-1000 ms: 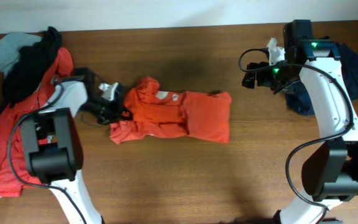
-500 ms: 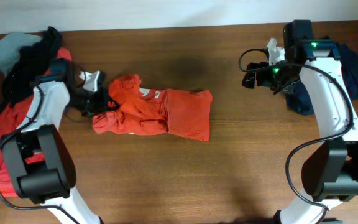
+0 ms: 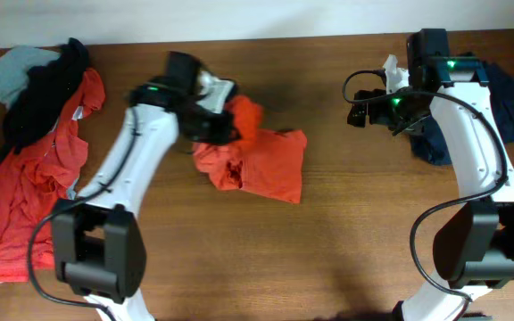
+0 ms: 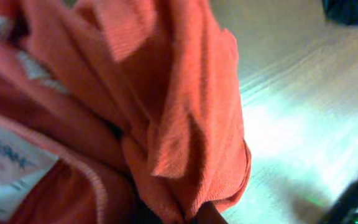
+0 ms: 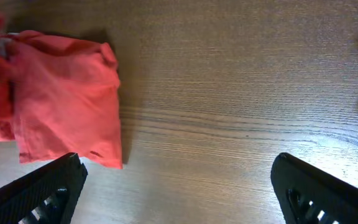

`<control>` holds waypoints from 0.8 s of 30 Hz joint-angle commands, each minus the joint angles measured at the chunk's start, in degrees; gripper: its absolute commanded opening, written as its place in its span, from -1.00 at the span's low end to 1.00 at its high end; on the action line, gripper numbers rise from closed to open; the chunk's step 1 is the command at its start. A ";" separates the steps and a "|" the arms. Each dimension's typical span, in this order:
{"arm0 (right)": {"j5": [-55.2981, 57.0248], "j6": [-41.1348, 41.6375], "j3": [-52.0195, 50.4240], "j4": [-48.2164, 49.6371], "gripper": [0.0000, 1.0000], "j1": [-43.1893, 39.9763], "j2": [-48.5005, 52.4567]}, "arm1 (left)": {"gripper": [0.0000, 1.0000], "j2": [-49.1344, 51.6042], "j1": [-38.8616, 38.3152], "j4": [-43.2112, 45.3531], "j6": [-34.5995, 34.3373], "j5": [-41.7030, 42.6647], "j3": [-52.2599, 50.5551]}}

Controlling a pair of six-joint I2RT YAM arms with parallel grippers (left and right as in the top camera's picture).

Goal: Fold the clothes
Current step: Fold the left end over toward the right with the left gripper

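Orange-red cotton T-shirt [image 3: 270,169] is found mid-table, crumpled and part-folded: its far-left part is bunched and raised off the wood, and the rest is laid flat as a rough rectangle. The bunch is held by the left gripper [image 3: 226,119]. Its jaws are buried in cloth in the left wrist view, so the grip is judged from the raised cloth rather than seen directly. A white neck label [image 4: 2,165] is seen low on the left of that view, which is otherwise about two-thirds filled with cloth. Step is judged to be a fold under way, with the gripped part meant to go over the flat body. For the next move, the held part should be laid across toward the right edge of the T-shirt, lined up with the flat part, and let go only once the cloth is down; some smoothing of wrinkles is expected. The right gripper [image 5: 176,171] is spread wide and empty, hovering over bare wood well apart to the right of the T-shirt; it could be brought in to pin the right hem. The brown wooden table [image 3: 355,241] is bare in front of and to the right of the T-shirt, and less room is available behind it. To its left a heap of unfolded orange-red, black and grey-teal garments [image 3: 25,178] is near, so drag that way should be avoided. Well to its right, behind the right arm, a dark navy garment [image 3: 511,89] is lying.
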 commanded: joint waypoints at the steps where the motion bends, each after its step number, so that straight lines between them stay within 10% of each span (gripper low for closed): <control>1: -0.55 -0.63 0.74 -0.37 0.97 -0.24 -1.22 | -0.99 -1.70 -4.02 0.13 -1.75 -7.85 0.98; 11: -0.52 -0.63 0.74 -0.61 0.97 -0.28 -1.22 | -0.88 -1.51 -11.47 3.23 -2.47 -8.72 0.98; 17: -0.52 -0.63 0.74 -0.61 0.97 -0.31 -1.22 | 0.40 -1.51 -14.21 7.17 -4.72 -7.93 0.98; 24: -2.43 -0.59 0.81 -0.59 0.97 -2.25 -1.25 | 0.61 -1.51 -16.83 9.94 -4.72 -6.38 0.98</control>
